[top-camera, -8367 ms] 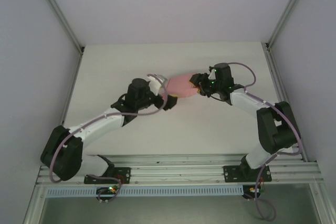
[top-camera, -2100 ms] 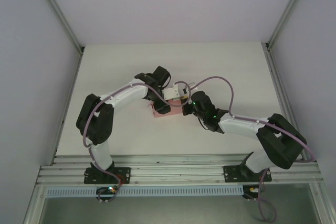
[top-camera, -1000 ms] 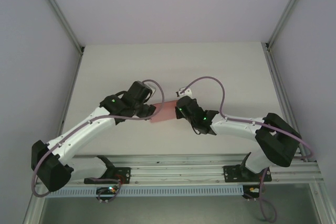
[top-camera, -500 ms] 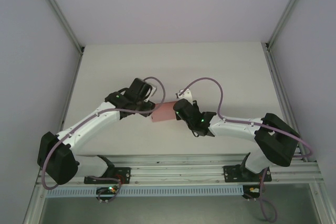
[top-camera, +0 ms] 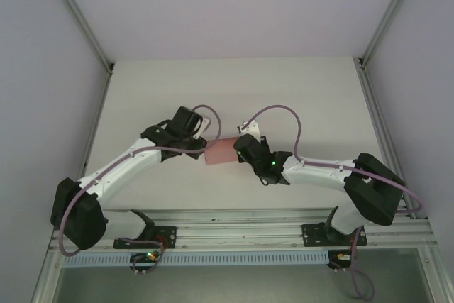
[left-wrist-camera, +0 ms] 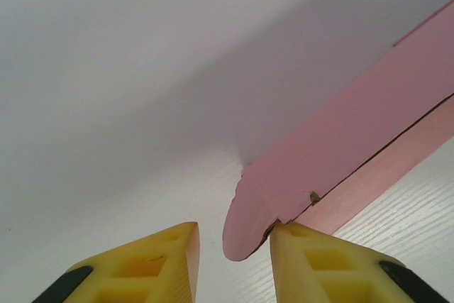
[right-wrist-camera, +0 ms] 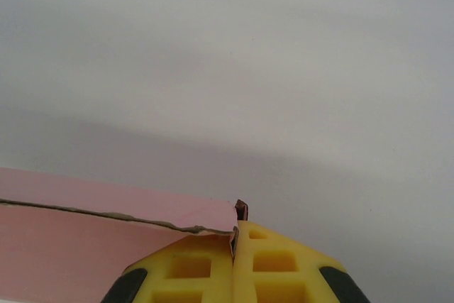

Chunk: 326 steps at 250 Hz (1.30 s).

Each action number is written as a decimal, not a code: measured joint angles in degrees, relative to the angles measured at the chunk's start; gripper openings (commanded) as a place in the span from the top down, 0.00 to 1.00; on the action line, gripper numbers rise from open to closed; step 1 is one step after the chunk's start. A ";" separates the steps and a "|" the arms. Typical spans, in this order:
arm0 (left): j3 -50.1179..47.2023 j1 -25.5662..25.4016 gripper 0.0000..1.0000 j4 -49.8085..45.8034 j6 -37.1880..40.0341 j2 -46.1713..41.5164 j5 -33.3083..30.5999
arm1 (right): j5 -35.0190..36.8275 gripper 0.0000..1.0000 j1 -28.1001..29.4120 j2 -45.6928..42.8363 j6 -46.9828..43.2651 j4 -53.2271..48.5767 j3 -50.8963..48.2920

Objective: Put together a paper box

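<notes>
Pinched box (top-camera: 221, 151) edge between closed right fingers (right-wrist-camera: 191, 269); straddled its rounded flap (left-wrist-camera: 245, 219) with half-spread left fingers (left-wrist-camera: 149, 269), 1 touching.

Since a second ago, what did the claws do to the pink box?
The left claw closed in around the rounded end flap of the paper box, one finger touching it, a gap left. The right claw stayed shut on the opposite edge; the box hardly moved.
</notes>
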 measured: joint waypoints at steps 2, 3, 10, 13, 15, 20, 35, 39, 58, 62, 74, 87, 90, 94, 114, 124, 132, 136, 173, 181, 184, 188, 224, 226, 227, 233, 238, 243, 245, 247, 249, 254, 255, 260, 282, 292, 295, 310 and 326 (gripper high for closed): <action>0.00 0.00 0.68 0.04 0.00 0.00 0.04 | 0.00 1.00 0.00 0.00 0.00 0.00 0.00; 0.00 0.00 0.68 0.07 0.00 0.02 0.04 | 0.00 1.00 0.00 0.00 0.00 -0.02 0.00; -0.04 0.00 0.68 0.33 0.00 0.13 0.15 | -0.02 1.00 0.00 -0.07 0.00 -0.09 0.00; -0.09 0.00 0.68 0.48 0.00 0.17 0.20 | 0.00 1.00 0.00 -0.07 0.00 -0.15 0.00; -0.11 0.00 0.68 0.57 0.00 0.24 0.20 | 0.00 1.00 0.00 -0.09 0.00 -0.17 0.00; -0.13 0.00 0.68 0.74 0.00 0.33 0.20 | 0.00 1.00 0.00 -0.13 0.00 -0.24 0.00; -0.15 0.00 0.70 1.03 0.00 0.83 0.20 | 0.00 1.00 0.00 -0.24 0.00 -0.46 0.00; -0.15 0.00 0.72 1.16 0.00 1.05 0.20 | 0.00 1.00 0.00 -0.26 0.00 -0.48 0.00; -0.15 0.00 0.86 1.42 0.04 2.21 0.35 | -0.02 1.00 0.00 -0.31 0.00 -0.63 0.00; -0.15 0.00 0.90 1.46 0.26 2.43 0.39 | 0.00 1.00 0.00 -0.31 0.00 -0.66 0.00; -0.15 0.00 0.97 1.62 -0.02 3.10 0.76 | -0.02 1.00 0.00 -0.33 0.00 -0.68 0.00; -0.13 -0.04 0.96 2.08 0.17 3.37 0.87 | -0.02 1.00 0.00 -0.33 0.00 -0.79 0.00; -0.13 -0.04 0.96 2.10 0.11 3.37 0.96 | 0.00 1.00 0.00 -0.35 0.00 -0.81 0.00; -0.11 -0.02 0.95 2.10 0.13 3.37 1.09 | 0.00 1.00 0.00 -0.35 0.00 -0.83 0.00; -0.07 0.00 0.84 2.05 -0.15 3.37 1.44 | 0.00 1.00 0.00 -0.37 0.00 -0.90 0.00; -0.07 0.00 0.79 1.97 -0.50 3.37 1.57 | 0.02 1.00 0.00 -0.39 0.00 -1.03 0.00; -0.07 0.00 0.75 1.86 -0.83 3.37 1.75 | 0.04 1.00 0.00 -0.39 0.00 -1.07 0.00; -0.07 0.00 0.73 1.84 -1.25 3.37 1.73 | 0.04 1.00 0.00 -0.39 0.00 -1.07 0.02; -0.07 -0.02 0.72 0.74 -2.10 3.34 1.62 | 0.04 1.00 0.04 -0.39 0.00 -1.73 0.28; -0.07 -0.02 0.71 0.57 -2.23 3.34 1.49 | 0.04 1.00 0.04 -0.39 0.00 -1.92 0.42; -0.07 -0.02 0.71 0.50 -2.29 3.34 1.49 | 0.04 1.00 0.04 -0.39 0.00 -1.97 0.44; -0.07 -0.02 0.71 0.48 -2.40 3.32 1.49 | 0.04 1.00 0.04 -0.39 0.00 -1.99 0.48; 0.02 -0.02 0.74 0.31 -2.67 2.86 1.49 | 0.04 1.00 0.04 -0.39 0.00 -2.38 0.57; 0.04 -0.02 0.74 0.31 -2.67 2.80 1.49 | 0.04 1.00 0.04 -0.39 -0.02 -2.40 0.59; 0.04 -0.02 0.74 0.31 -2.67 2.78 1.49 | 0.04 1.00 0.04 -0.39 0.00 -2.43 0.59; 0.15 -0.02 0.75 0.33 -2.75 2.62 1.49 | 0.04 1.00 0.04 -0.39 0.00 -2.54 0.66; 0.22 -0.02 0.76 0.33 -2.80 2.54 1.49 | 0.04 1.00 0.04 -0.39 0.00 -2.62 0.72; 0.31 -0.02 0.76 0.31 -2.86 2.38 1.49 | 0.04 1.00 0.04 -0.39 -0.02 -2.78 0.79; 0.37 -0.02 0.76 0.31 -2.86 2.34 1.49 | 0.04 1.00 0.04 -0.39 0.00 -2.82 0.81; 0.39 -0.02 0.76 0.31 -2.86 2.29 1.46 | 0.04 1.00 0.04 -0.39 0.00 -2.93 0.83; 0.46 -0.02 0.77 0.31 -2.86 2.27 1.46 | 0.04 1.00 0.04 -0.39 0.00 -2.95 0.85; 0.59 -0.02 0.79 0.28 -2.89 2.23 1.46 | 0.04 1.00 0.04 -0.39 0.00 -2.99 0.85; 0.66 -0.02 0.79 0.28 -2.89 2.21 1.46 | 0.04 1.00 0.04 -0.39 0.00 -2.99 0.85; 0.81 -0.02 0.80 0.28 -2.97 2.19 1.46 | 0.07 1.00 0.04 -0.39 0.00 -3.02 0.85; 1.11 -0.02 0.81 0.33 -3.06 2.16 1.44 | 0.07 1.00 0.04 -0.39 0.00 -3.19 0.94; 1.11 -0.02 0.82 0.31 -3.06 2.16 1.44 | 0.07 1.00 0.04 -0.39 0.00 -3.23 0.98; 1.11 -0.02 0.83 0.31 -3.06 2.16 1.44 | 0.07 1.00 0.04 -0.39 0.00 -3.26 0.98; 1.11 -0.02 0.84 0.31 -3.06 2.16 1.44 | 0.07 1.00 0.04 -0.39 0.00 -3.28 0.98; 1.11 -0.04 0.85 0.31 -3.06 2.16 1.46 | 0.07 1.00 0.04 -0.39 0.00 -3.28 0.98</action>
